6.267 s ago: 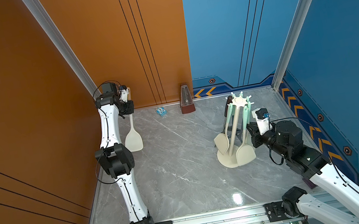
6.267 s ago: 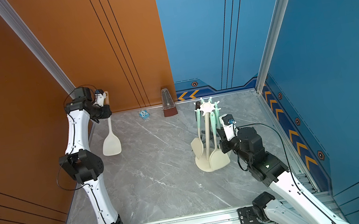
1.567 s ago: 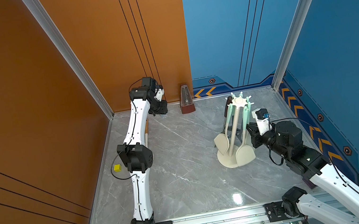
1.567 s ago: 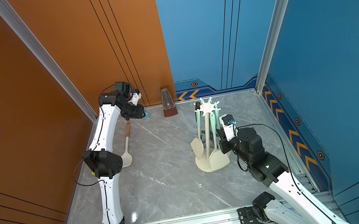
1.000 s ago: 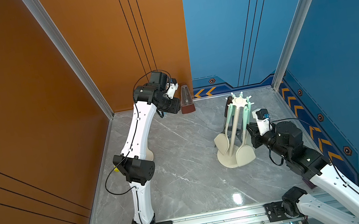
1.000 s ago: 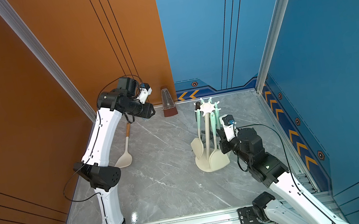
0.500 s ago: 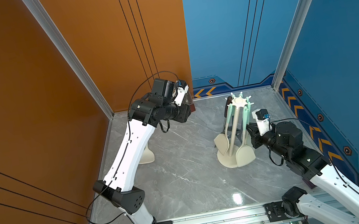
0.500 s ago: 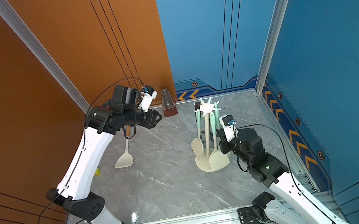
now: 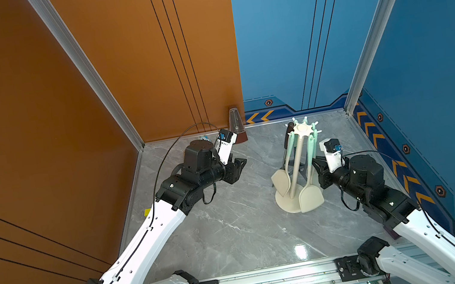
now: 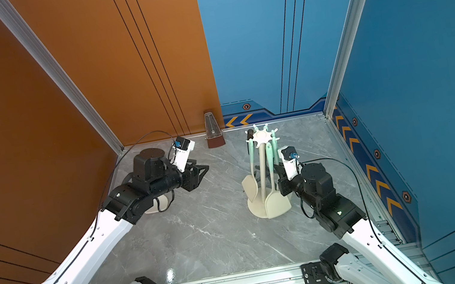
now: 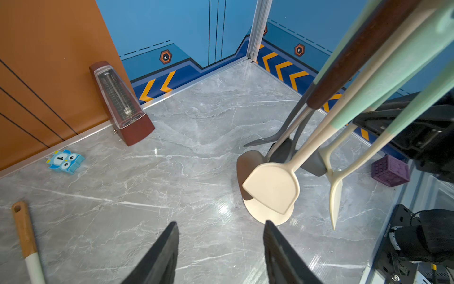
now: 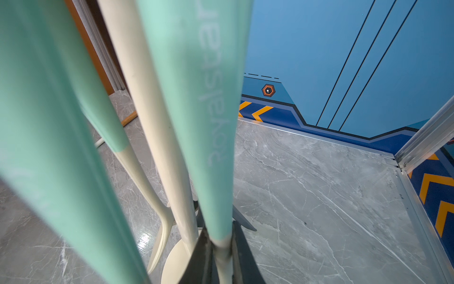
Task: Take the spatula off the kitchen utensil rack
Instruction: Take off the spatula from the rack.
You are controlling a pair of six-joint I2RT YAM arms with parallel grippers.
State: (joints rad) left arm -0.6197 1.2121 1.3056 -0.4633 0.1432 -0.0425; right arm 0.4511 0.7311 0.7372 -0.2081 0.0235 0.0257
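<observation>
Your right gripper [image 12: 219,248] pinches spatula [image 9: 311,197] neck; spatula hangs from rack [image 9: 301,129]. Your left gripper [image 11: 221,228] jaws spread, empty, well apart from rack. Risk: sideways pull catches handle, topples rack.

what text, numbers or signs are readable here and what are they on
"1": on the blue owl toy, left wrist view.
Faint lettering along the mint spatula handle, right wrist view: too washed out to read.
Scale marks on the metronome: too small to read.
Walls: no words, only orange chevrons and hexagon badges.
</observation>
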